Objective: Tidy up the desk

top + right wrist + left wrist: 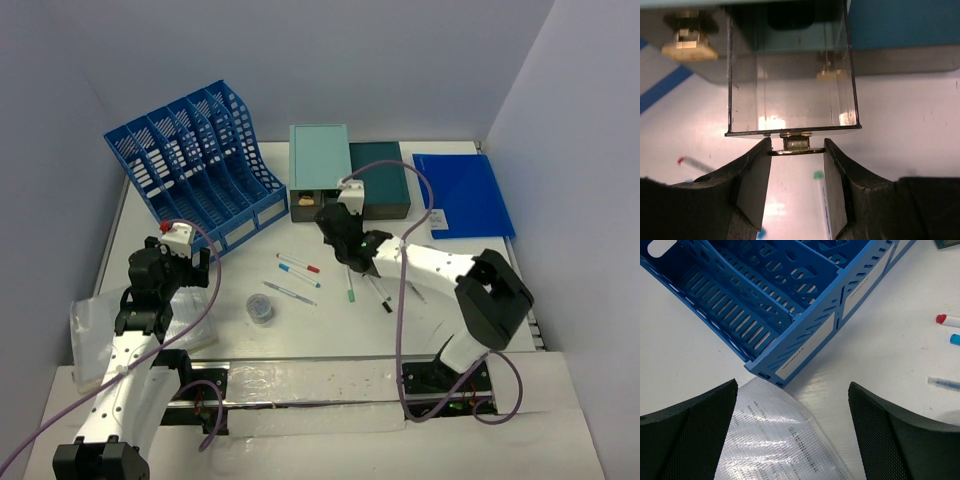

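Bench point(330, 335): white and matte, lying under both arms inside the walled cell; all other items rest on it.

Back row, left to right: blue file rack point(195, 160), slots tilted back; pale teal drawer box point(320, 165); dark teal drawer box point(380, 180) just beside it; blue folder point(465, 195) flat at the far right.

Right tool point(797, 160): at the front of the pale box; fingers point(757, 170) pressed against both sides of the brass knob point(797, 145) of a clear drawer point(792, 75), so it is pinching the knob; the drawer stands partly out of the box front.

Loose on the middle of the bench, near the right arm: red-capped pen point(298, 263); blue-capped pen point(300, 275); a slim clear pen point(290, 292); green-capped pen point(350, 285), which lies directly below the right tool in the wrist view; black marker point(378, 290), close under the forearm; small round container point(260, 308), apart from the pens.

Left tool point(795, 435): spread wide, holding nothing; it hangs above the near corner of the rack and above a clear bubble-wrap sleeve point(775, 440); the corner of the sleeve touches or slips under the rack's front edge; cannot tell which.
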You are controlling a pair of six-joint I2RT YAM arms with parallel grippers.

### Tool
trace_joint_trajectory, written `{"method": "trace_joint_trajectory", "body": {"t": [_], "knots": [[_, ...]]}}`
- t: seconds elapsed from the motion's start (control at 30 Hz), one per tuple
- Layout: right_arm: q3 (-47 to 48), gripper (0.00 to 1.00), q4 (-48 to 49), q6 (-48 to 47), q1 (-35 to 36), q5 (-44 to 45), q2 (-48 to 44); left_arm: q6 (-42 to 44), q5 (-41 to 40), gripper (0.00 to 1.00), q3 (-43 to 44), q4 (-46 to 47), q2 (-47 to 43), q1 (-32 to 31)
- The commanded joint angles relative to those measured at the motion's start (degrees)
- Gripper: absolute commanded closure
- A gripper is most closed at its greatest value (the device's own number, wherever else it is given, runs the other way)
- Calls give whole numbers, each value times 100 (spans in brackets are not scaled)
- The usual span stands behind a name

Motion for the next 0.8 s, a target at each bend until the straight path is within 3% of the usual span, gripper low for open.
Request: {"method": "trace_joint_trajectory", "body": {"t": [0.0,0.17,0.43,0.47,0.6,0.7,0.77], "knots": [[-531,93,-369,408,486,288,-613,39,90,2,228,78,-10,38],[-909,93,-896,867,1065,612,-1071,41,93,2,219,82,-19,38],[-1373,87,-1250,1280,1428,682,-1887,39,84,2,219,82,-34,38],[-1406,84,-1238,1270,1434,624,-1954,39,80,2,219,82,-36,38],[-1426,39,-1153,996,1425,451,-2103,39,78,2,219,82,-28,38],[-1352,21,-1279,953,1441,369,-2165,39,71,2,219,82,-34,38],[-1344,15,-1399,918,1468,309,-2304,39,68,2,219,82,-36,38]]}}
